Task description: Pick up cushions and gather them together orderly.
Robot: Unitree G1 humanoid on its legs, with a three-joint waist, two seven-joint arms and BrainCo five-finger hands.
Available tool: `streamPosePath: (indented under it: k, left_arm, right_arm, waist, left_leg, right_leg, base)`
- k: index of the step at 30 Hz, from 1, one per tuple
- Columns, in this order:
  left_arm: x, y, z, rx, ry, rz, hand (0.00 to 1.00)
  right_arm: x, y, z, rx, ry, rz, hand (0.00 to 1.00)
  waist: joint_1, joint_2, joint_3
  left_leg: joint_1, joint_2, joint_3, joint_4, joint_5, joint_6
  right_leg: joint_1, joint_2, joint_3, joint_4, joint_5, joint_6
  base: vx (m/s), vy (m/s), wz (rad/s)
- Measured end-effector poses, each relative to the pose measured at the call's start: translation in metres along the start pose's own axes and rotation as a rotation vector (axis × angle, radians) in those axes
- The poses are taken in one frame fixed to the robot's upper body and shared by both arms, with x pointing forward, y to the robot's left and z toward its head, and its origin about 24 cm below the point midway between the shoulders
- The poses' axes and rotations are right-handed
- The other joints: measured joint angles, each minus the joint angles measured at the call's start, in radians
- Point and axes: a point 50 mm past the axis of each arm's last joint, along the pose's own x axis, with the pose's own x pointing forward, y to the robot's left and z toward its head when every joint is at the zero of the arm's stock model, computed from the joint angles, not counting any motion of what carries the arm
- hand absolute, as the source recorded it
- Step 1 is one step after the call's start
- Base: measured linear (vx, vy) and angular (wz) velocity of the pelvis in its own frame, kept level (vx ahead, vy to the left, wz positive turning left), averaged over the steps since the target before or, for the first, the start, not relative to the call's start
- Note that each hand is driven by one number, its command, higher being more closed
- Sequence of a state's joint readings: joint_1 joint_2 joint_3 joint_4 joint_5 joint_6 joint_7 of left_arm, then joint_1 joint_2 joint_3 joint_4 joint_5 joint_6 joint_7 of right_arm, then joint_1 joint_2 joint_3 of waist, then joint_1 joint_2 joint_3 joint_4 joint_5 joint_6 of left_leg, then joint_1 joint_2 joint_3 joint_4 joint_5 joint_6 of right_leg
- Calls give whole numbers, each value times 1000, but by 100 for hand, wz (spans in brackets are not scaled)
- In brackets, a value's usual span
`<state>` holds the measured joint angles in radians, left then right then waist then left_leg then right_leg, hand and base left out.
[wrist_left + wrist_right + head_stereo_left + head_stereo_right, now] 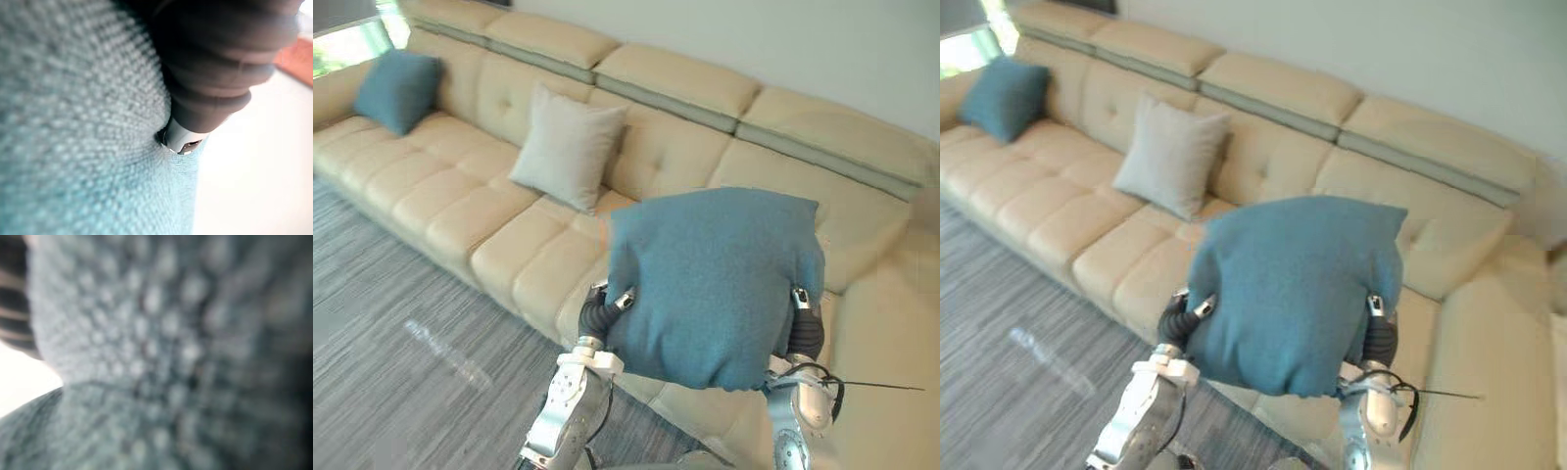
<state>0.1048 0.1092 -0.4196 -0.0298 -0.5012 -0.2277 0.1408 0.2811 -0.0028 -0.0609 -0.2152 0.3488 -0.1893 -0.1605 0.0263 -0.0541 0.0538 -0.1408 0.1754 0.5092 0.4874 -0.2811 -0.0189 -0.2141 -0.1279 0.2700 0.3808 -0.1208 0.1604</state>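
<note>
Over the sofa point(460, 211), left hand point(612, 305) and right hand point(803, 313) carry the teal cushion point(715, 284) between them, fingers partly visible, nearly closed; next it probably wants setting beside the grey cushion point(568, 147).

Your front cushion point(715, 284) is teal with a coarse weave; the far cushion point(399, 88) is teal too, the grey cushion point(566, 147) pale. The sofa point(460, 206) is cream, the carpet point(391, 392) grey with fine stripes.
</note>
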Motion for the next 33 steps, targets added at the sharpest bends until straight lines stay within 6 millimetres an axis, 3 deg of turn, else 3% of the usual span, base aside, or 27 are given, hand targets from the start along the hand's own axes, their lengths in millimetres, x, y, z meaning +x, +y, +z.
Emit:
streamPosePath:
  k: [4, 9, 11, 13, 14, 15, 16, 17, 18, 19, 20, 21, 22, 24, 25, 29, 33]
  left_arm:
    - [2, 12, 5, 16, -20, 40, 100]
    - [1, 16, -6, 24, 38, 60, 100]
    - [-4, 16, -11, 20, 68, 69, 100]
    - [-9, 17, -14, 14, 80, 69, 100]
    - [-12, 16, -15, 1, 82, 70, 100]
    - [-18, 14, -15, -16, 77, 78, 100]
    - [-20, 14, -14, -24, 75, 83, 100]
    - [-20, 11, -9, -44, 43, 81, 100]
    - [-18, 9, -4, -44, 17, 68, 100]
    - [-15, 5, -1, -52, -2, 50, 100]
    - [-14, 4, -1, -54, 0, 48, 100]
    - [-13, 4, -1, -52, -1, 47, 100]
    - [-14, 5, -1, -49, -2, 47, 100]
    - [-14, 4, -1, -47, 1, 46, 100]
    - [-16, 7, -2, -36, 8, 50, 100]
    - [-17, 7, -4, -16, 16, 43, 100]
    - [-15, 11, -9, 13, 46, 43, 100]
  right_arm:
    - [14, 11, -13, 7, 33, 48, 100]
    - [15, 0, -30, -52, 120, 40, 100]
    - [8, -5, -35, -53, 147, 23, 100]
    - [1, -8, -35, -55, 156, 15, 100]
    - [-3, -9, -30, -57, 141, 15, 100]
    - [-6, -8, -23, -52, 120, 24, 100]
    - [-6, -6, -21, -49, 110, 33, 100]
    - [-3, -1, -12, -36, 64, 56, 100]
    - [-4, 1, -8, -23, 44, 57, 100]
    - [0, 2, -2, -26, 12, 63, 100]
    - [3, 2, -2, -28, 9, 64, 100]
    - [4, 3, -2, -28, 9, 63, 100]
    - [6, 3, -3, -30, 11, 64, 100]
    - [6, -1, -6, -53, 25, 64, 100]
    - [6, -2, -11, -59, 51, 60, 100]
    - [4, -3, -13, -64, 60, 52, 100]
    - [5, -6, -23, -97, 95, 45, 100]
  waist:
    - [-15, -7, -9]
    - [-44, 22, -1]
    - [-42, 42, 9]
    - [-37, 50, 19]
    - [-28, 68, 31]
    - [-17, 80, 26]
    - [-15, 85, 17]
    - [13, 113, 1]
    - [13, 85, 13]
    - [13, 86, 32]
    - [15, 84, 34]
    - [16, 78, 34]
    - [21, 69, 35]
    - [26, 90, 23]
    - [30, 88, 17]
    - [11, 37, -10]
    - [4, 32, -14]
  left_leg:
    - [3, 19, 79, -67, 10, -15]
    - [-14, 13, 2, -151, 75, -58]
    - [29, 61, 2, -131, 80, -68]
    - [19, 117, -23, 7, 79, -66]
    - [-14, 175, -75, 164, 93, -40]
    - [-62, 205, -129, 280, 146, 28]
    - [-88, 208, -157, 303, 187, 44]
    - [-139, 244, -194, 340, 258, 31]
    - [-156, 218, -198, 359, 246, 14]
    - [-159, 185, -250, 327, 142, -30]
    - [-151, 127, -307, 239, 71, -33]
    - [-151, 92, -334, 190, 50, -39]
    - [-142, 30, -388, 57, 49, -53]
    - [-117, -2, -431, -134, 110, -46]
    - [-86, -18, -423, -158, 169, -87]
    - [-77, -84, -377, -225, 182, -58]
    - [-54, -127, -365, -267, 194, -39]
  right_leg:
    - [-51, 1, -202, -118, 62, -72]
    - [-58, 27, -275, -202, 110, -93]
    - [-9, 60, -278, -201, 97, -115]
    - [35, 87, -281, -198, 61, -141]
    - [67, 117, -279, -185, 30, -152]
    - [85, 136, -267, -200, 20, -167]
    - [98, 145, -259, -241, 20, -168]
    - [78, 158, -289, -176, -9, -219]
    - [85, 130, -288, -157, -35, -219]
    - [103, 128, -270, -171, -10, -188]
    - [108, 129, -244, -164, -13, -192]
    - [108, 123, -238, -165, -17, -193]
    - [108, 111, -233, -161, -25, -185]
    - [108, 120, -210, -151, -39, -162]
    - [108, 117, -177, -136, -48, -137]
    - [94, 52, -150, -164, -45, -95]
    - [127, 9, -144, -231, -27, -70]
  base:
    - [-43, 24, -99]
    - [-10, -144, -26]
    - [50, -188, -18]
    - [7, -209, -17]
    - [-39, -160, -46]
    - [-31, -129, -56]
    - [157, -101, -89]
    - [229, -53, -70]
    - [302, -73, -68]
    - [181, 24, -43]
    - [134, 18, -42]
    - [81, 58, -52]
    - [72, 32, -41]
    - [139, 134, -56]
    - [185, 193, -56]
    - [217, 170, -15]
    - [133, 106, -2]
